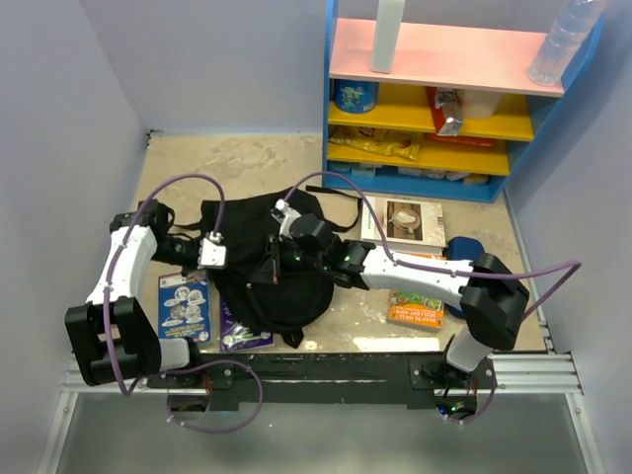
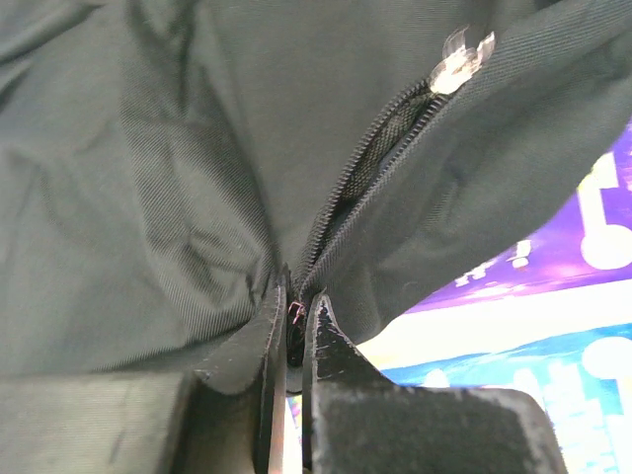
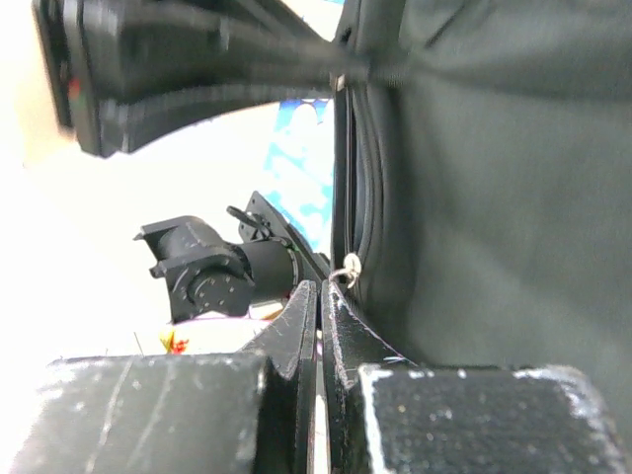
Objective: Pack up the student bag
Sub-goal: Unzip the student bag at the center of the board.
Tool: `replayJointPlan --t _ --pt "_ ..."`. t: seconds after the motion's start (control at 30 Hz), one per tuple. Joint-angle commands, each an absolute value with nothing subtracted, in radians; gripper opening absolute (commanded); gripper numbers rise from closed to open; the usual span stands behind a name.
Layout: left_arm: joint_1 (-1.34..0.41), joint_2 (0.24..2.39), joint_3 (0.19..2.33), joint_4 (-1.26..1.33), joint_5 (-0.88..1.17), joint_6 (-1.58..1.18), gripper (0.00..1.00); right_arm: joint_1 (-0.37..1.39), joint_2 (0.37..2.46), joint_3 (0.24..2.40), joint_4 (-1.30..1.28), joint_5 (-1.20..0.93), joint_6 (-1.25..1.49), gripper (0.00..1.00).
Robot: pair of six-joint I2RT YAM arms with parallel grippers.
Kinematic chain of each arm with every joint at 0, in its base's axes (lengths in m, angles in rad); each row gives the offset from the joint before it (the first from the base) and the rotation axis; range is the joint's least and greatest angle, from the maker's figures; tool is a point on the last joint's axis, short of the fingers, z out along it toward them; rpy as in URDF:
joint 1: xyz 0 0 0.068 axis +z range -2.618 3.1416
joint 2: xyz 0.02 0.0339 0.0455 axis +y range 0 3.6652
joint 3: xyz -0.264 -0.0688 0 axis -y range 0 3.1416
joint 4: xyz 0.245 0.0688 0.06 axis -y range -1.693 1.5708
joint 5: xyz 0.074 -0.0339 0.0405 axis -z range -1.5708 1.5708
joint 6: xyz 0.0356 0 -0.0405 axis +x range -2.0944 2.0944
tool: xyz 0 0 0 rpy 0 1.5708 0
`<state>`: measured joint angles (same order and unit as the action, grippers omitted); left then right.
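Left claw [image 2: 294,298] pinches woven black student bag [image 2: 148,158]; zipper [image 2: 380,148] toothed.

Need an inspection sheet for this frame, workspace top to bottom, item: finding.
Surface: mottled beige table, with the bag and books lying on it.
Job's things: black backpack lies mid-table, its zipper partly open.
Clutter: blue book left of the bag; purple book partly under its near edge; tan book and orange book to the right.
Grippers: left pincer shut on backpack fabric at the zipper's end; right pincer shut near the zipper pull.
Cables: left purple cable and right purple cable loop off the arms.
Surroundings: shelf unit at the far right, clear bottle on top.
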<state>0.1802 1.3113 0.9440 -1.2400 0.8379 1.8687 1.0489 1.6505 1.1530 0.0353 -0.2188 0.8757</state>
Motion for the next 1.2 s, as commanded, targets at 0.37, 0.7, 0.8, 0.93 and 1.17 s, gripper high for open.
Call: replayJointPlan --t 0.37,0.7,0.8,0.93,1.17 --pt "0.351 1.348 1.066 -1.072 0.950 1.717 0.00 1.091 1.499 1.091 -0.155 -0.192 0.697 0.00" --pt "0.356 1.344 1.149 -1.283 1.006 1.822 0.73 1.106 1.482 1.074 -0.201 -0.135 0.635 0.00" --pt "0.271 1.268 1.186 -1.316 1.039 1.729 0.92 1.114 1.503 1.103 -0.192 -0.132 0.630 0.00" --pt "0.121 1.166 1.141 -1.315 1.055 1.700 0.96 1.127 1.542 1.144 -0.183 -0.138 0.627 0.00" --pt "-0.052 1.212 1.053 -1.313 1.074 1.618 0.97 1.135 1.543 1.154 -0.176 -0.107 0.643 0.00"
